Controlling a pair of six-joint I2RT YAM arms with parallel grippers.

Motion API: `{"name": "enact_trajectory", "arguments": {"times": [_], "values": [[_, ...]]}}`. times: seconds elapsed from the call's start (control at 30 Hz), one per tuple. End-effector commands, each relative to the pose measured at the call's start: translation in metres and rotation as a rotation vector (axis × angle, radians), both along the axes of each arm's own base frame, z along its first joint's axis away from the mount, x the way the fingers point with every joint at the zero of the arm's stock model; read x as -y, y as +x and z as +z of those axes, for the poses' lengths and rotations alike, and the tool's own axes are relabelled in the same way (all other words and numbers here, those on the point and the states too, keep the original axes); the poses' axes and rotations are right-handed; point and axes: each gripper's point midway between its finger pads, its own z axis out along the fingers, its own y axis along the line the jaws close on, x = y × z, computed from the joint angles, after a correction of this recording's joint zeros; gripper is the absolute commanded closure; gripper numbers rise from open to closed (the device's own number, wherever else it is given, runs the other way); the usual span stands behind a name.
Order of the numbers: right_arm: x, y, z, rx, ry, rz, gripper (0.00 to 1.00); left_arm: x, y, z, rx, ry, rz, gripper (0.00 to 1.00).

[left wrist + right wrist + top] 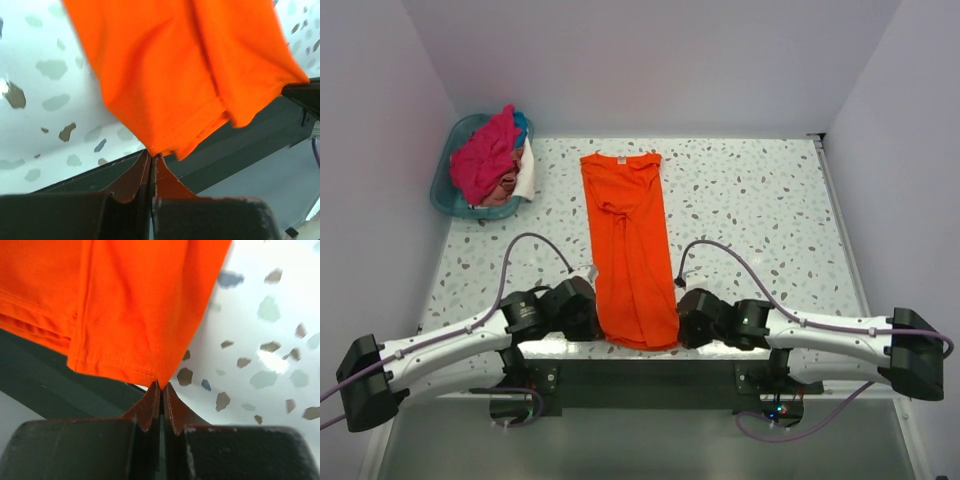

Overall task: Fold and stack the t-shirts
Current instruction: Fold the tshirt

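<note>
The orange t-shirt (630, 250) lies folded lengthwise into a long narrow strip down the middle of the table, neck far, hem at the near edge. My left gripper (599, 322) is shut on the hem's left corner (160, 145). My right gripper (677, 325) is shut on the hem's right corner (157, 372). Both hold the hem over the table's near edge. Magenta-pink (485, 160), blue (521, 124) and white (526, 175) shirts lie heaped in the basket.
The teal plastic basket (448, 190) stands at the far left corner. The speckled table (760, 210) has walls on three sides. Its dark near edge (240, 135) runs under the hem. Cables loop over the table beside both arms.
</note>
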Motion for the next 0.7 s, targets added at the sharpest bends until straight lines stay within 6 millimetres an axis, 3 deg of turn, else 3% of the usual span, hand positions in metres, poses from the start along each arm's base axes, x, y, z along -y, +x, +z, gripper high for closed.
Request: {"name": "enact_trajectory", "arguments": {"times": [0.0,0.1,0.17,0.27,0.33,0.37,0.43,0.47,0.53,0.67], "values": [[-0.005,0.039,0.047,0.172,-0.045,-0.018,1.0,0.007,0.031,0.024,0.118,0.036,0.005,1.0],[-0.012,0.064,0.059,0.177,-0.054,-0.024,1.0,0.012,0.062,0.033,0.176,0.036,0.031,1.0],[-0.013,0.086,0.065,0.175,-0.041,-0.053,1.0,0.004,0.086,0.036,0.204,0.042,0.074,1.0],[-0.025,0.114,0.066,0.179,-0.027,-0.075,1.0,0.008,0.125,0.056,0.289,0.0,0.123,1.0],[-0.034,0.129,0.058,0.161,-0.034,-0.079,1.0,0.005,0.145,0.055,0.305,0.019,0.151,1.0],[-0.039,0.144,0.066,0.176,-0.017,-0.099,1.0,0.006,0.153,0.054,0.312,0.017,0.165,1.0],[-0.049,0.16,0.056,0.155,-0.024,-0.101,1.0,0.006,0.175,0.054,0.325,0.004,0.201,1.0],[-0.052,0.176,0.065,0.17,-0.005,-0.124,1.0,0.01,0.187,0.06,0.349,-0.019,0.212,1.0],[-0.062,0.196,0.063,0.175,-0.01,-0.132,1.0,0.004,0.203,0.052,0.346,0.009,0.245,1.0],[-0.065,0.233,0.061,0.177,-0.014,-0.17,1.0,-0.002,0.234,0.055,0.369,0.016,0.297,1.0]]}}
